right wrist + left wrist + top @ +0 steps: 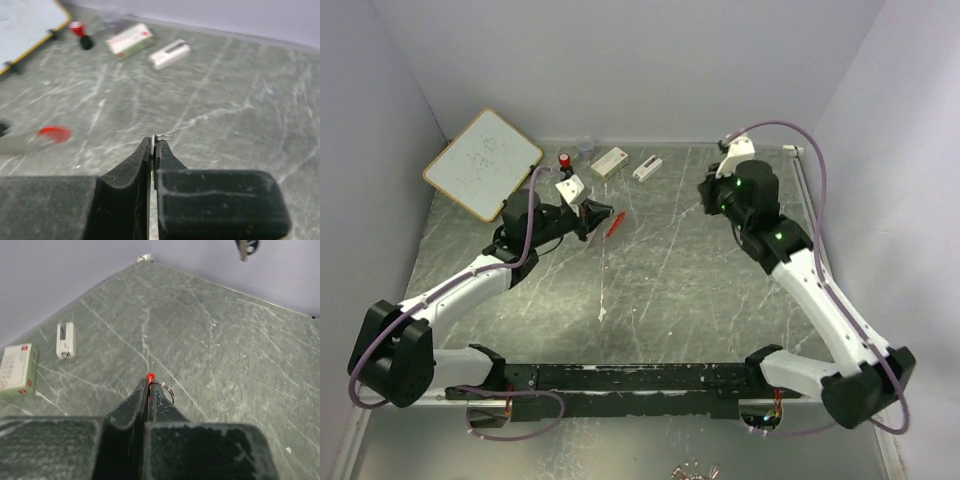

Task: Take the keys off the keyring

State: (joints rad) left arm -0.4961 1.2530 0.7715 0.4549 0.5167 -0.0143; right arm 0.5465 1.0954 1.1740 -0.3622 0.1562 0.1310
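My left gripper (148,385) is shut on the keyring (149,376). The red clip's tip pokes out past the fingertips and a thin silver ring (165,388) loops out on the right side. From above, the left gripper (600,214) hovers over the table's back left with the red clip (613,222) slanting down from it. My right gripper (154,141) is shut on a thin flat metal piece (161,136) seen edge-on; I cannot tell whether it is a key. The right gripper (708,192) sits well to the right, apart from the keyring.
A whiteboard (482,163) leans at the back left. Along the back edge stand a red-capped black bottle (564,160), a white box (610,161) and a small white device (647,168). Small silvery pieces (695,470) lie below the arm bases.
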